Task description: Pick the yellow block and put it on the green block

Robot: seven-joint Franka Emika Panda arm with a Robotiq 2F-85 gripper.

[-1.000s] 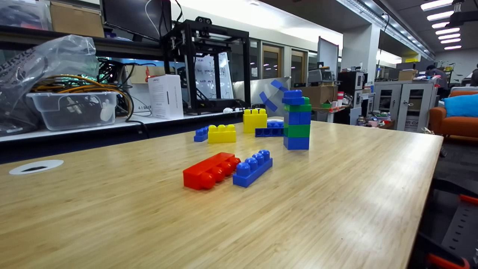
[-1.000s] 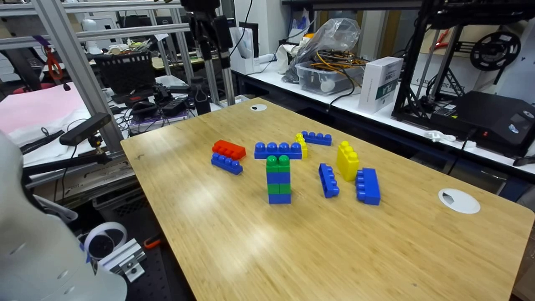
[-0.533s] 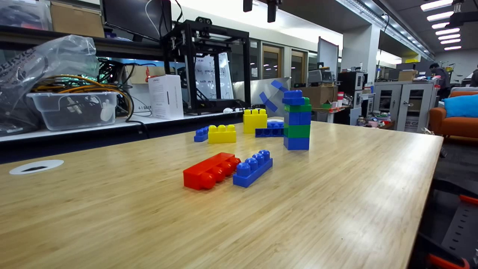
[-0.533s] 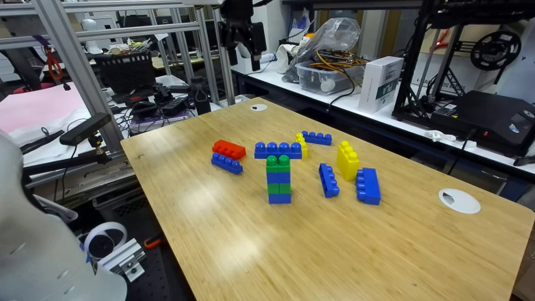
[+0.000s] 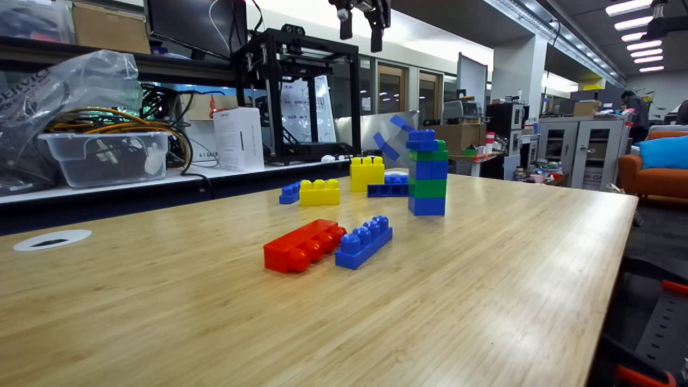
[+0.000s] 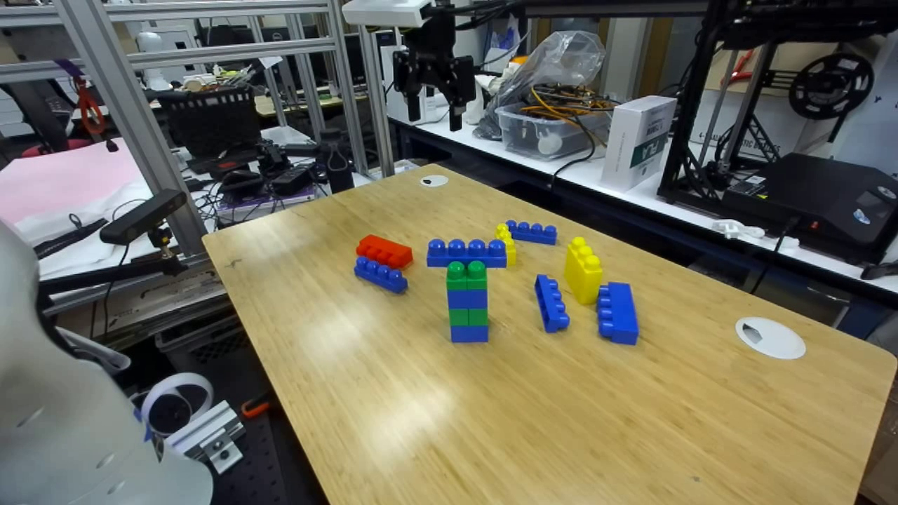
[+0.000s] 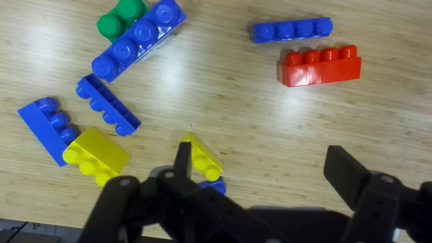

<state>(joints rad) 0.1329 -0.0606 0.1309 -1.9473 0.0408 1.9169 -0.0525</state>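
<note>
Yellow block (image 5: pixel 320 196): seen low, studded, on the table (image 5: pixel 484 279) in an exterior view
Bag (image 5: pixel 80 86): marked "SERVICE"
Gripper (image 6: pixel 435 113): in an exterior view, fingers held spread
Green block (image 7: pixel 120 18): seen in wrist view at yellow block's eleven o'clock

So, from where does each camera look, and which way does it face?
An exterior view sits low and looks across the table; the tool shows at the top.
An exterior view sits high and looks slantwise down, tower near centre; white arm left, tool up top.
The wrist view hangs over the table, facing down; fingers at bottom.
Both exterior views share the low yellow block and red block.
</note>
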